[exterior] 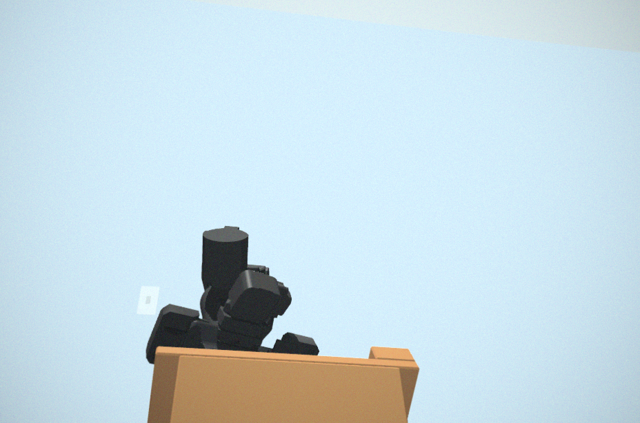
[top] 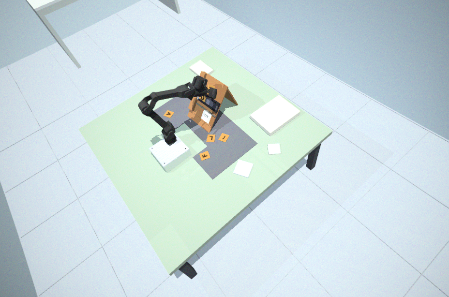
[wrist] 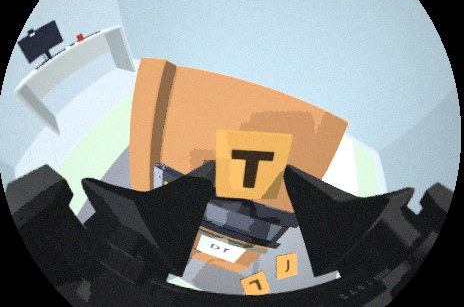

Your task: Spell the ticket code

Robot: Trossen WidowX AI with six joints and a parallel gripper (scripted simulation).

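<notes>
My gripper [top: 210,90] [wrist: 252,173] is shut on the T tile [wrist: 277,159], its letter upright in the wrist view. It holds it in front of the tilted orange board [top: 220,83] [exterior: 289,390] [wrist: 200,89], above the dark rail [top: 213,104] [wrist: 265,221]; any gap is unclear. The D tile [top: 202,97] is at the rail's left end, partly hidden by the arm. The ticket [top: 206,116] [wrist: 220,248] below the rail reads DT. The A tile [top: 168,113], L tile [top: 210,138] [wrist: 255,284], J tile [top: 223,137] [wrist: 286,265] and F tile [top: 204,155] lie on the mat. The exterior view hides the fingertips behind the board.
The grey mat [top: 237,146] lies under the board on the green table [top: 202,210]. A large white slab [top: 275,114] lies right of the board. Smaller white pads [top: 243,168] [top: 274,148] lie near the mat, another pad [top: 200,67] behind the board. The white arm base [top: 170,155] stands left of the mat.
</notes>
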